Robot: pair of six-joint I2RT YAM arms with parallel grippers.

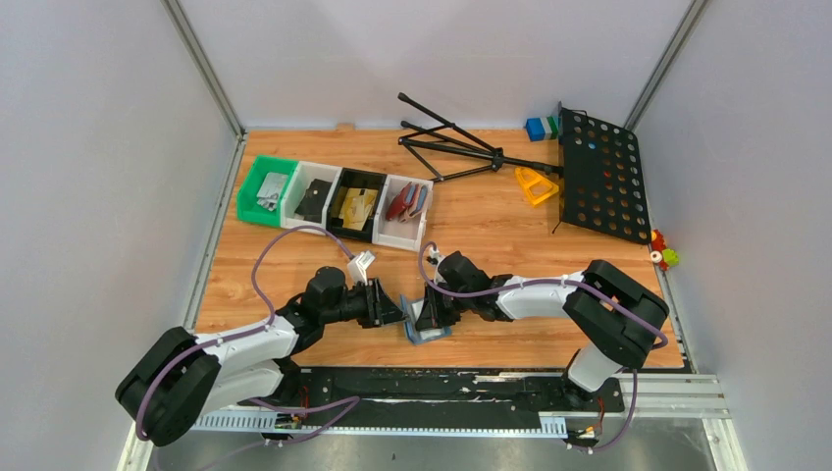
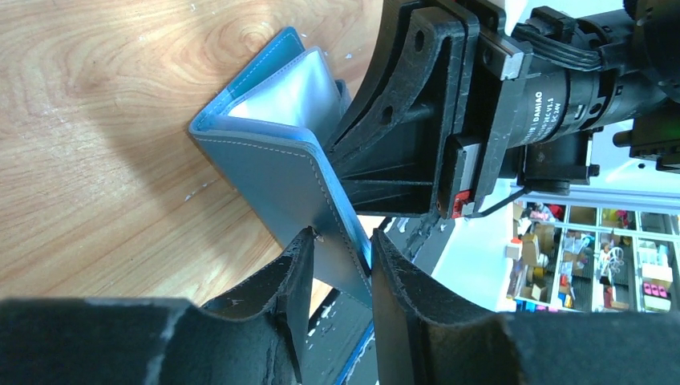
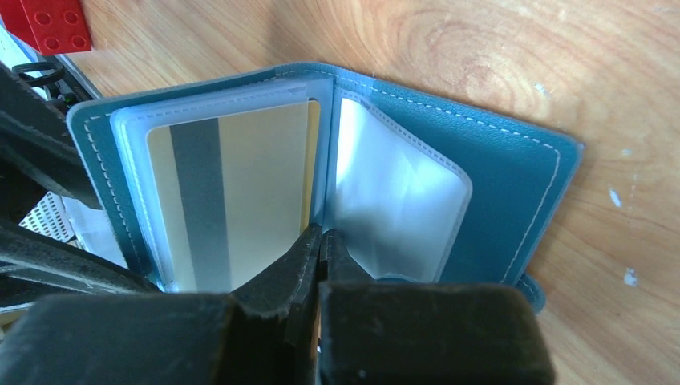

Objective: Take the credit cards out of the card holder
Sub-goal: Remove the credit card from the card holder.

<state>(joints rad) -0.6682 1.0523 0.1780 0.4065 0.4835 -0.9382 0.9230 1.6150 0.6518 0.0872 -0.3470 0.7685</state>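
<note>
Left gripper (image 2: pixel 343 241) straddles 1 outer cover of the card holder (image 2: pixel 265 168), jaws part open around it. We see the holder propped open on the table (image 2: pixel 96 120) near its front edge, between both arms. Right gripper (image 3: pixel 321 241) is pressed fully together at the fold between 2 clear sleeves; we cannot tell whether it nips any plastic. 1 gold-tan credit card (image 3: pixel 265 176) with a grey stripe sits in a sleeve, and the empty sleeve (image 3: pixel 393 192) lies beside it. We judge 2 risks. Closed fingers may drag plastic instead of catching the card's edge. A tug could also pull the soft cover out of the left jaws.
</note>
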